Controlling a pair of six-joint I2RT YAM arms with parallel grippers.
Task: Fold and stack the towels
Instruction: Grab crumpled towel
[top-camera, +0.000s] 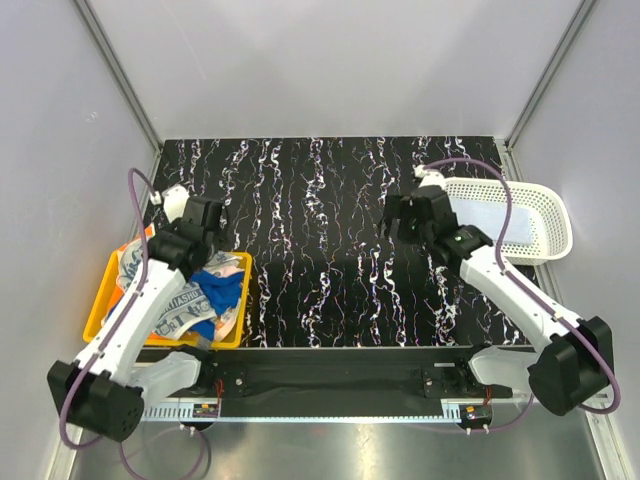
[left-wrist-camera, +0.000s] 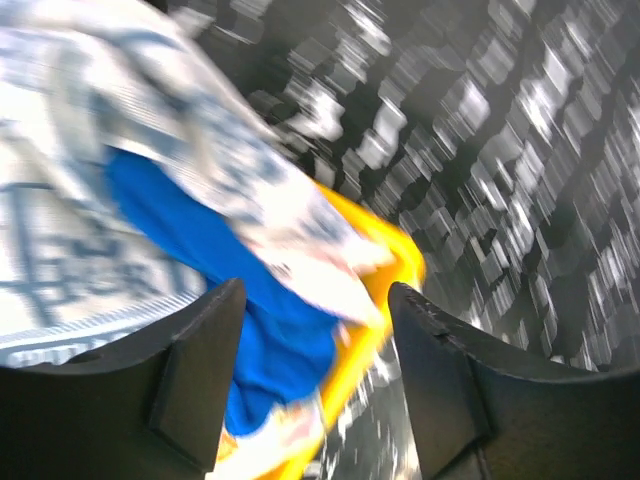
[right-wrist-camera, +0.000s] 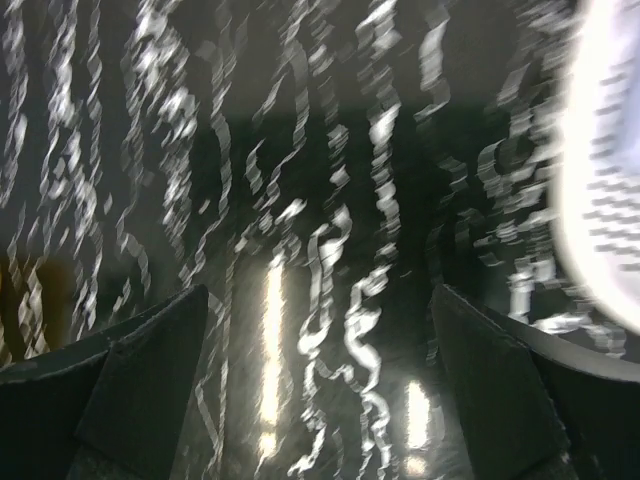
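Observation:
Several crumpled towels fill the yellow bin (top-camera: 100, 310) at the left: a royal blue towel (top-camera: 218, 290) lies among white towels with blue pattern (top-camera: 180, 305). My left gripper (top-camera: 213, 222) hovers over the bin's far right corner. In the blurred left wrist view it (left-wrist-camera: 315, 290) is open and empty, with the blue towel (left-wrist-camera: 200, 260), the patterned towel (left-wrist-camera: 90, 180) and the bin's rim (left-wrist-camera: 385, 290) below. My right gripper (top-camera: 398, 222) hangs open over the bare table, left of the basket. Nothing sits between its fingers (right-wrist-camera: 320, 290).
A white perforated basket (top-camera: 545, 215) stands at the right edge of the black marbled table (top-camera: 320, 240), with something pale and flat inside. Its blurred rim (right-wrist-camera: 610, 170) shows in the right wrist view. Grey walls enclose the table.

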